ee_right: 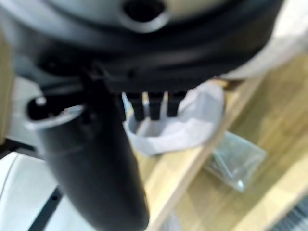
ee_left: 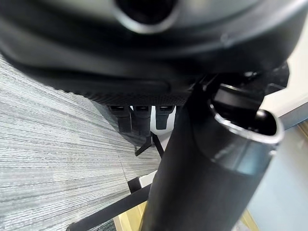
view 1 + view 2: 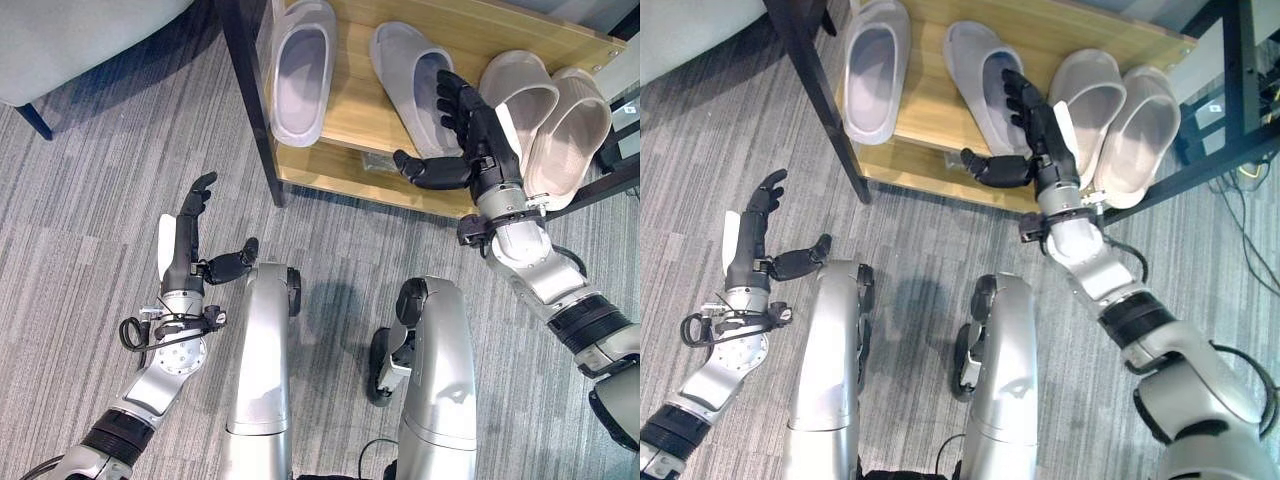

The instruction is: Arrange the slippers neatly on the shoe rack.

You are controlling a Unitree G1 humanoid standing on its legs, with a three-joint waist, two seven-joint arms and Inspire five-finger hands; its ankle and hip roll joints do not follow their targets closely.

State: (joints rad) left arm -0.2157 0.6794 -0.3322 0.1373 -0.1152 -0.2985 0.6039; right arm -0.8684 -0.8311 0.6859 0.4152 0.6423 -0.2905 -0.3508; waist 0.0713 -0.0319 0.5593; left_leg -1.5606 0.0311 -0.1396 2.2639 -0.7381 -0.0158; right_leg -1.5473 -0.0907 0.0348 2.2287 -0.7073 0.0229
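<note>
On the light wooden shelf of the dark-framed shoe rack you have four slippers: a pale lavender-grey rubber slipper at about 11 o'clock, a second lavender-grey slipper at 12 o'clock, and a pair of beige slippers lying side by side, touching, at 1 o'clock. Your right hand hangs over the shelf with fingers straight and thumb spread, holding nothing, just between the second grey slipper and the beige pair. Your left hand sits at 9 o'clock above the grey striped carpet, fingers extended, thumb out, empty. A small clear plastic packet lies on the lower wooden board.
</note>
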